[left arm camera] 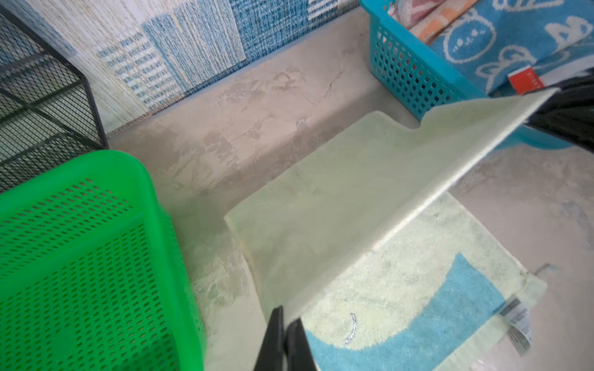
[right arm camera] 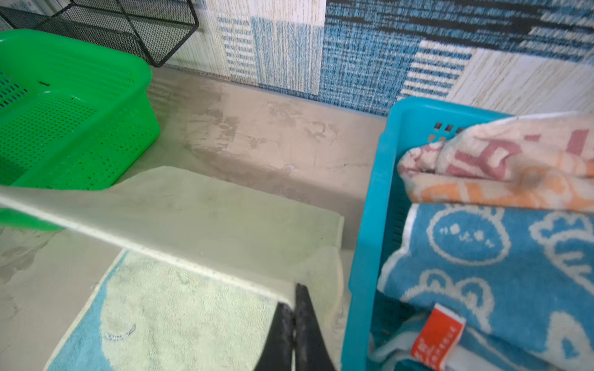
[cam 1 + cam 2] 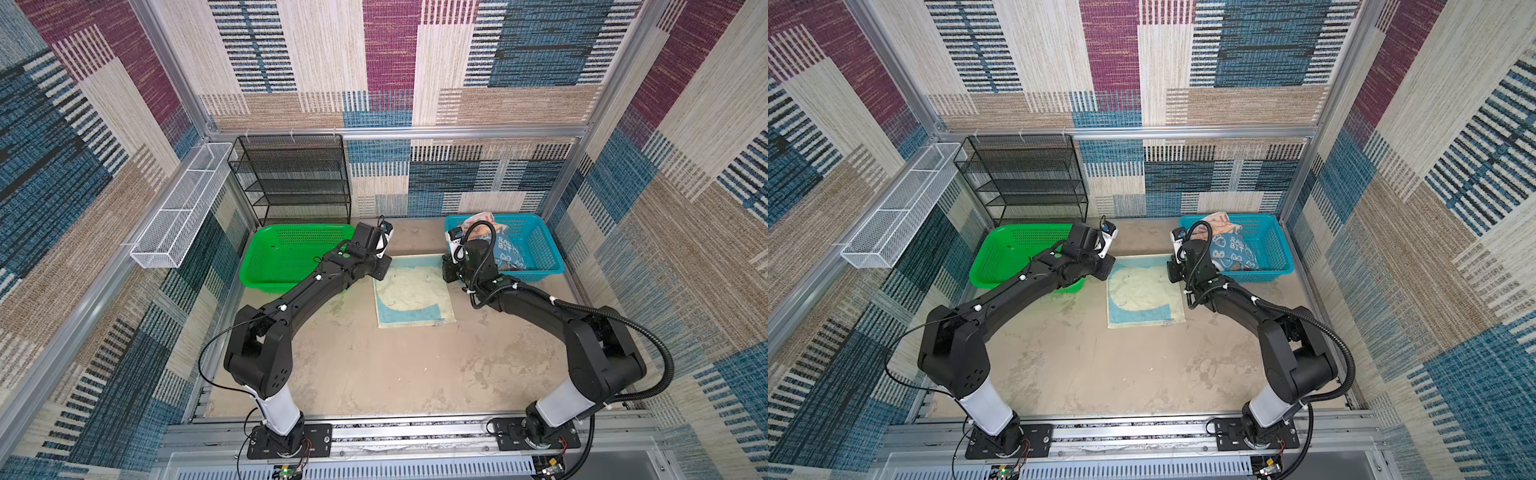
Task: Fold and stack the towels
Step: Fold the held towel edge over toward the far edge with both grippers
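Boxed in by patchwork woven walls [image 3: 390,62], on blotchy beige tabletop [image 3: 374,374]: green basket [image 3: 286,257] at ten o'clock, blue basket [image 3: 540,249] holding other towels [image 3: 505,254] at two, aqua-and-cream towel [image 3: 411,299] toward twelve, far edge lifted, pinched tight by left gripper [image 1: 287,316] and right gripper [image 2: 293,302].

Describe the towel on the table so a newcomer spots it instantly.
On the table, look between the green basket and the blue basket. The aqua-and-cream towel lies there, the only cloth outside a basket; the other towels are piled in the blue one.

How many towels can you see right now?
3: aqua-and-cream towel on the table; blue rabbit towel and pink-and-orange lettered towel in the blue basket. Others may hide underneath.
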